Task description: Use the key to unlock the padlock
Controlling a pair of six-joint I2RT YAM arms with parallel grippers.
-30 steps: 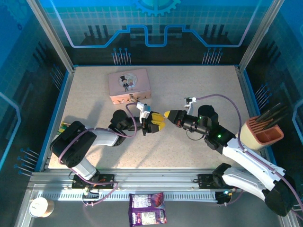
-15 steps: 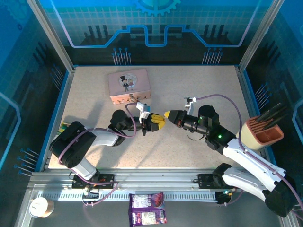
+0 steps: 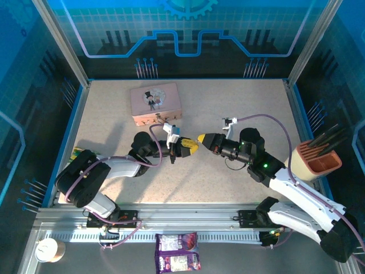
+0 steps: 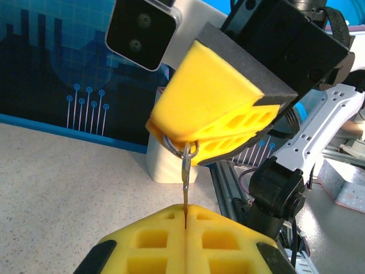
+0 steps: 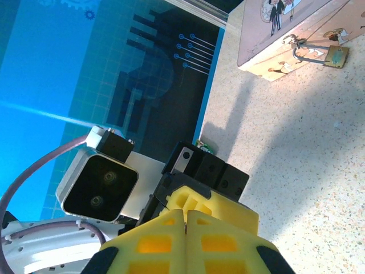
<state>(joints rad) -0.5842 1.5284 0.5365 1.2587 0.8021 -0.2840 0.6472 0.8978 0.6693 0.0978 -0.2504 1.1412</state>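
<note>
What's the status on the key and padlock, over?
Left gripper shut on key blade. Right gripper shut on its ring. Padlock hangs at tin front, away from both.

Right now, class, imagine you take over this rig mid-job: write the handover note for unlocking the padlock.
Left gripper: shut on the blade of the key.
Right gripper: shut, tip to tip with the left, pinching the key's ring end.
Padlock: hanging on the clasp of the pink tin, shackle apparently closed.
Done: key off the table, held by both grippers.
Left: settle it in one gripper, carry it to the padlock, insert, turn.
</note>
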